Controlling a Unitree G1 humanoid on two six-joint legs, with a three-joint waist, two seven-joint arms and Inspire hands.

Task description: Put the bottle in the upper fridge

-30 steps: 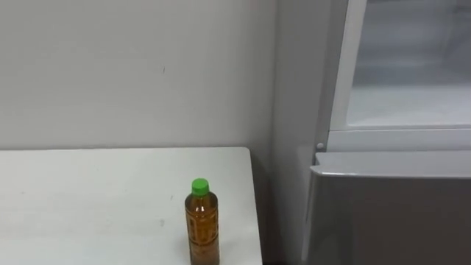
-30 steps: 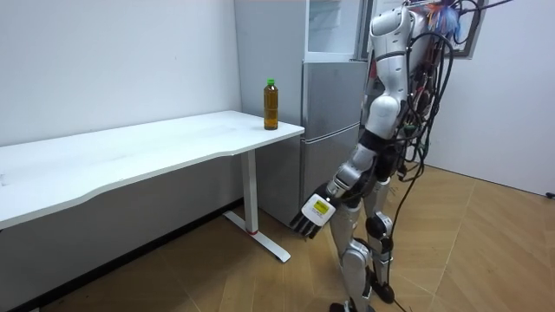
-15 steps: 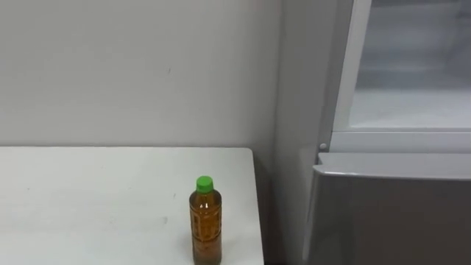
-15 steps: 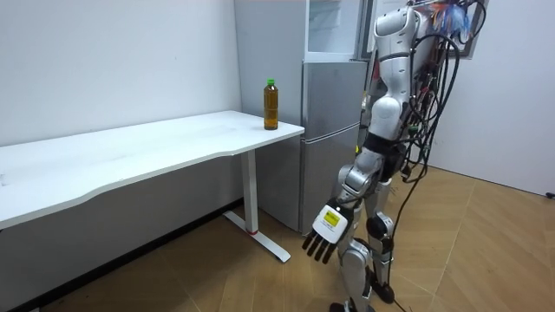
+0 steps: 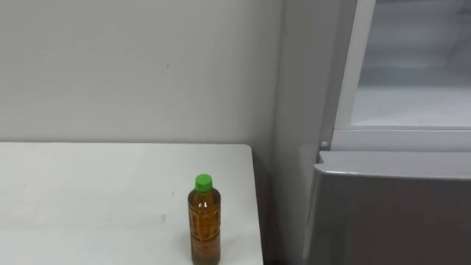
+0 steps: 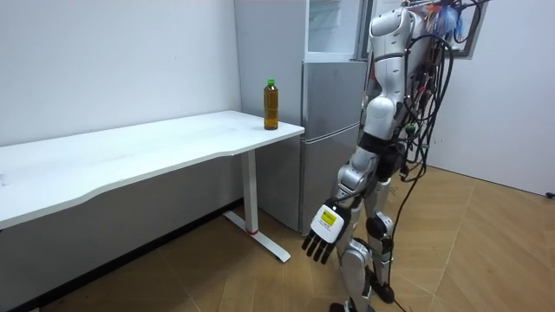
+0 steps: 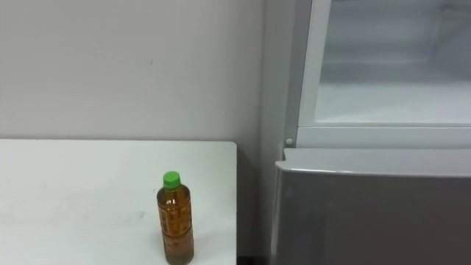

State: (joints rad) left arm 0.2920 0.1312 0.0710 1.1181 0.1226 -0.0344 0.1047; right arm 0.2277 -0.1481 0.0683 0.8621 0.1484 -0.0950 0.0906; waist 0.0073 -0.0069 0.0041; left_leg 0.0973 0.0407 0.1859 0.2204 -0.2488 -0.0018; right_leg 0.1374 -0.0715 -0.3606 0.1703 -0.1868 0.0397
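Where one table (image 5: 88,191) ends beside one fridge (image 5: 390,206), one bottle (image 5: 204,221) stands

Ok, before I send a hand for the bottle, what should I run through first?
1. The bottle stands upright and capped on the table, near its right end: ok.
2. The upper fridge is open: ok.
3. The left hand is free; it hangs low by the leg, fingers straight, holding nothing: ok.
4. The right hand is free: cannot tell.
5. Nothing stands between the bottle and the upper fridge: ok.
6. The bottle is within arm's reach from this stance: cannot tell.
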